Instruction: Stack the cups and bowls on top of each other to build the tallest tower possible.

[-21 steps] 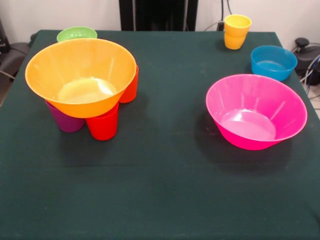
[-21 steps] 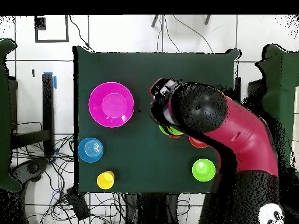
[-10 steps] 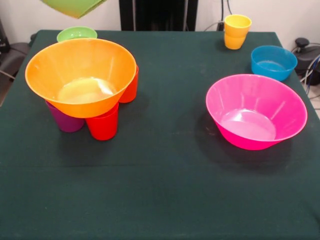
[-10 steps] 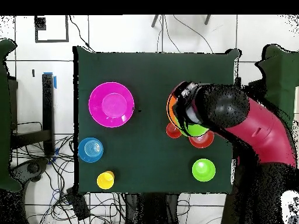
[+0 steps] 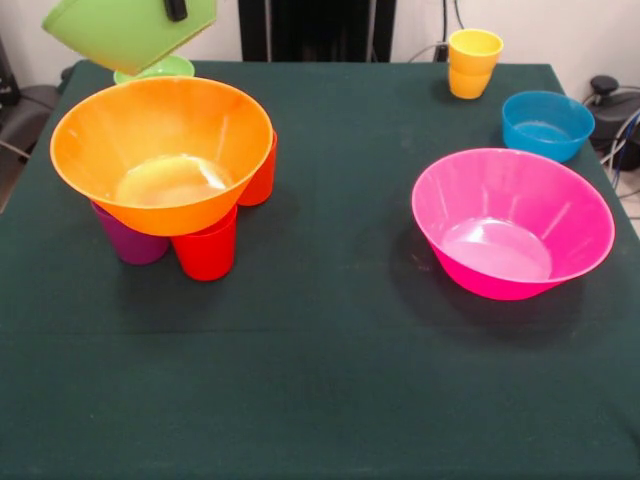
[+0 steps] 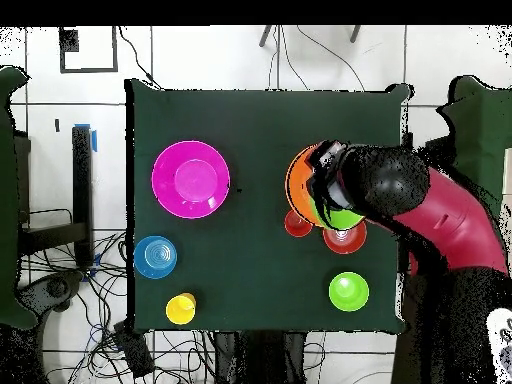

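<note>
The pink bowl (image 5: 513,222) sat nearest on the tabletop (image 5: 320,380). Left of it, the yellow-orange bowl (image 5: 162,150) rested on upright purple (image 5: 130,243) and red cups (image 5: 206,250). Above that bowl, the fingers (image 5: 176,9) gripped the tilted light green bowl (image 5: 125,32).

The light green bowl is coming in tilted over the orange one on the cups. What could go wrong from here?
1. The large orange bowl rests only on the purple cup and red cups; a push from above could tip it off.
2. The light green bowl hangs tilted in the claw, so it may land crooked instead of nesting.
3. It could knock the small green bowl behind.
</note>
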Robot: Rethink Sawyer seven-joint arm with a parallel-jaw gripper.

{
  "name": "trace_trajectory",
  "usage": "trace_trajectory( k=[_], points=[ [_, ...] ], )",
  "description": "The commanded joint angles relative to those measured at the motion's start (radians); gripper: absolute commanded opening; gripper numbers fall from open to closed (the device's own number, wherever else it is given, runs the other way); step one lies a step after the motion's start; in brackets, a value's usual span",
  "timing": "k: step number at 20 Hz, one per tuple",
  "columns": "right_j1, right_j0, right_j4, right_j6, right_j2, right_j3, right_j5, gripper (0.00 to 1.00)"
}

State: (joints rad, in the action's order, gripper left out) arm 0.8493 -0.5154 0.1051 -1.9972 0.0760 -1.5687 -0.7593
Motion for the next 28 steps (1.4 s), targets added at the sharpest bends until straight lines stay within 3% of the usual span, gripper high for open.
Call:
trace_trajectory(
  k=[1,17,28],
  points=[
    [-0.05,-0.025,-0.086,0.176,0.152,-0.033,0.102,0.0],
    [-0.067,-0.058,-0.143,0.142,0.203,-0.009,0.088,0.0],
    [-0.168,-0.052,-0.189,0.149,0.217,0.179,0.001,0.0]
  ],
)
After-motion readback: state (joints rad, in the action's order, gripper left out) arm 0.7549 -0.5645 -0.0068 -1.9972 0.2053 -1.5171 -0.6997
